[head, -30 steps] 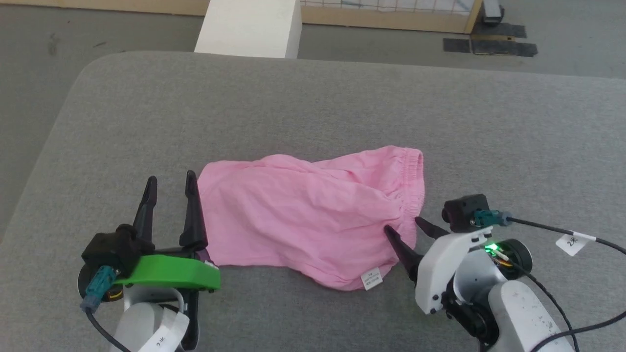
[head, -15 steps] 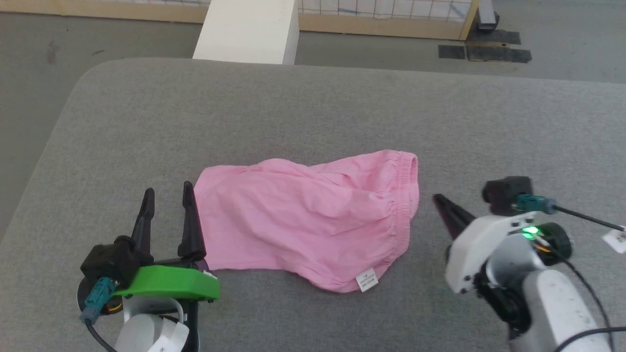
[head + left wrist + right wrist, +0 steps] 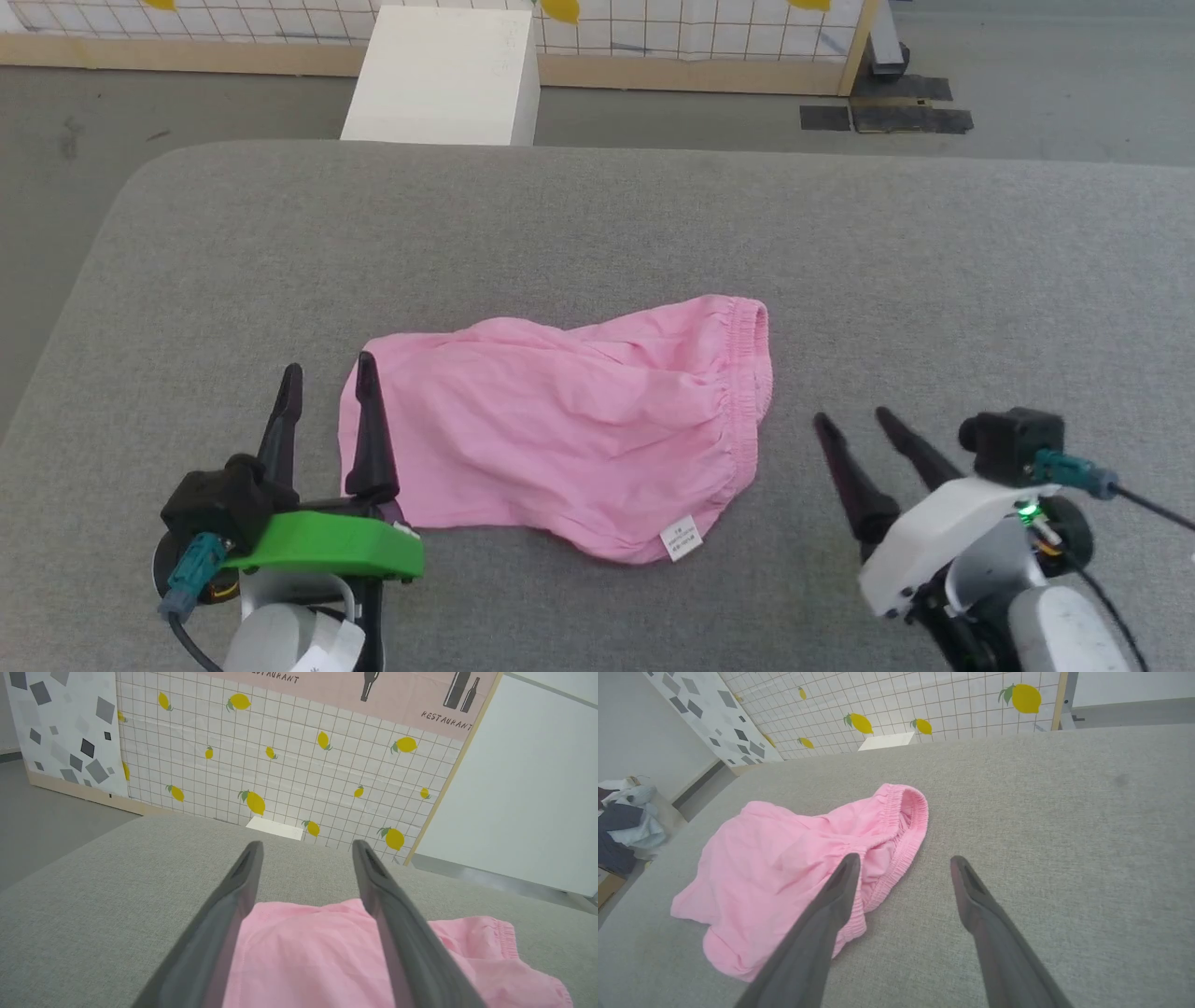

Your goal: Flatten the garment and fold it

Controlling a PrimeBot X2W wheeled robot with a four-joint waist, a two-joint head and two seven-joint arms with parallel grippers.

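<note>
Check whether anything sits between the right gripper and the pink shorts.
Nothing visible does. The open right gripper points toward the elastic waistband of the shorts without touching it, and just bare grey cushion lies between them.

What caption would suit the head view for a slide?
Crumpled light pink cloth shorts on a grey fabric surface, open left tool at one end, open right tool near their gathered waistband.

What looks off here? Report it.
The shorts lie rumpled: creases cross the middle, the waistband gapes open, and the tag sticks out at the near edge. Nothing spilled or damaged.
</note>
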